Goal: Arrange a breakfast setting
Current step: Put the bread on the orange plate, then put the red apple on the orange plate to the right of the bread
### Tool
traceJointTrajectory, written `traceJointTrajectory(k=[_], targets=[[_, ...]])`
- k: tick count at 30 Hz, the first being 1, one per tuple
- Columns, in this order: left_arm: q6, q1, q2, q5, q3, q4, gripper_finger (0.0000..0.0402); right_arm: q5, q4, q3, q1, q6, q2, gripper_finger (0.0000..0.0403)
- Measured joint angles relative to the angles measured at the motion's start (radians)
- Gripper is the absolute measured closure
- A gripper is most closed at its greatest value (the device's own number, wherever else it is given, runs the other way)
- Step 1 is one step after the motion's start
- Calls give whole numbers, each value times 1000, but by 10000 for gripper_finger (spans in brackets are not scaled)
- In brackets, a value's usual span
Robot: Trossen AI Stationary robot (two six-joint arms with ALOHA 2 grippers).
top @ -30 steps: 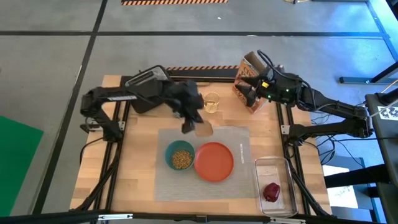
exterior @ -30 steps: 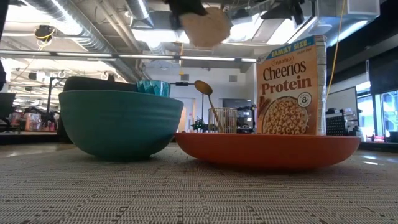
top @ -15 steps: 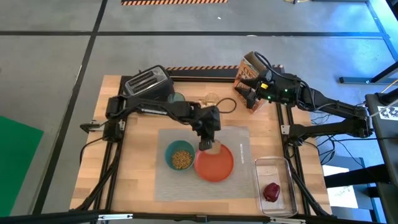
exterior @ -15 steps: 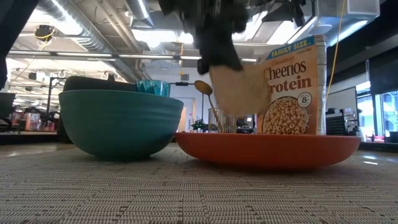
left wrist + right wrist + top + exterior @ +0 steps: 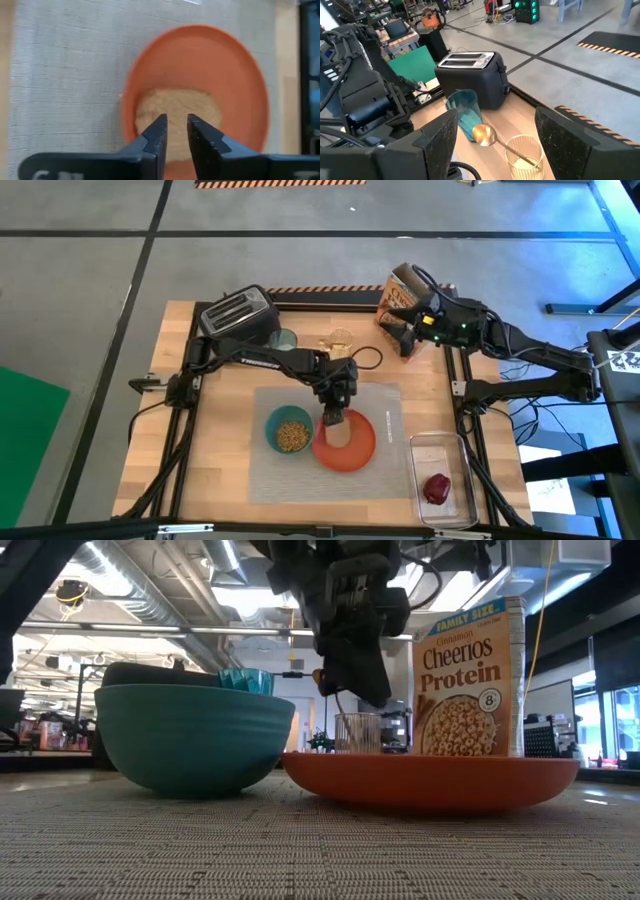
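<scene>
Orange plate (image 5: 346, 442) on the grey placemat (image 5: 385, 412) carries the toast slice (image 5: 175, 112), beside the teal bowl (image 5: 291, 430). The left end effector (image 5: 174, 131) hangs just above the toast, fingers slightly parted, pinching nothing. The right end effector (image 5: 398, 337) waits spread wide near the cereal box (image 5: 469, 680) at the counter's (image 5: 220, 440) far edge.

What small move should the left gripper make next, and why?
Probably open a little wider and lift straight up. The toast already lies on the plate, and the left gripper sits low over it with only a narrow gap between its fingers. The right gripper waits by the cereal box.
</scene>
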Motion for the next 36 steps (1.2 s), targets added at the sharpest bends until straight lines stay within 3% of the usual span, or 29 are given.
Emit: traceJointTrajectory(k=[5, 10, 17, 26, 32, 36], targets=[[1, 43, -46, -58, 0, -49, 304, 42, -7, 0, -1, -5, -20, 146], [29, 117, -169, -122, 1, -164, 290, 86, -6, 0, -1, -11, -36, 146], [221, 235, -348, -368, 2, -333, 284, 130, -6, 0, -1, -6, -34, 146], [271, 380, -370, -341, 2, -344, 286, 200, -29, 1, -1, 56, -29, 146], [276, 377, -407, -262, 1, -283, 286, 33, -314, 2, 5, 274, -22, 146], [325, 376, -440, -252, 1, -206, 286, -90, -502, 2, 107, 485, -23, 146]])
